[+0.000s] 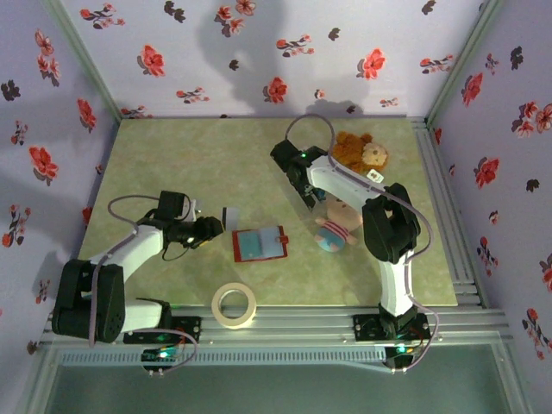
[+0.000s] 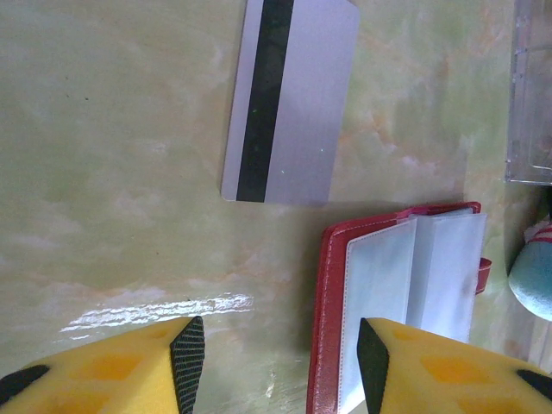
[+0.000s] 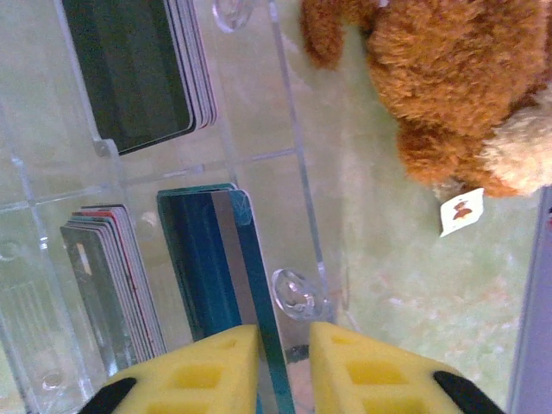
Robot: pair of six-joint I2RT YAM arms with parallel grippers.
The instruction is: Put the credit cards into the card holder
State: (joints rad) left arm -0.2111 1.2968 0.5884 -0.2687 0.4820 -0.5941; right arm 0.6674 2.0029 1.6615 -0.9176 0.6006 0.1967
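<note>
Table (image 2: 103, 172) marbled, left pincer (image 2: 280, 349) gaping above, right pincer (image 3: 285, 345) narrow astride thin teal card (image 3: 197, 259), grip unclear

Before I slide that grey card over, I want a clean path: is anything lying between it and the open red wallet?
Nothing visible. The grey card lies flat on the table, apart from the open card holder, only bare tabletop between them. The left pincer hangs open nearby.

Lilac walls (image 1: 129, 34) printed with red flowers; green marbled tabletop (image 1: 172, 155); metal rails (image 1: 302, 317) along edges
</note>
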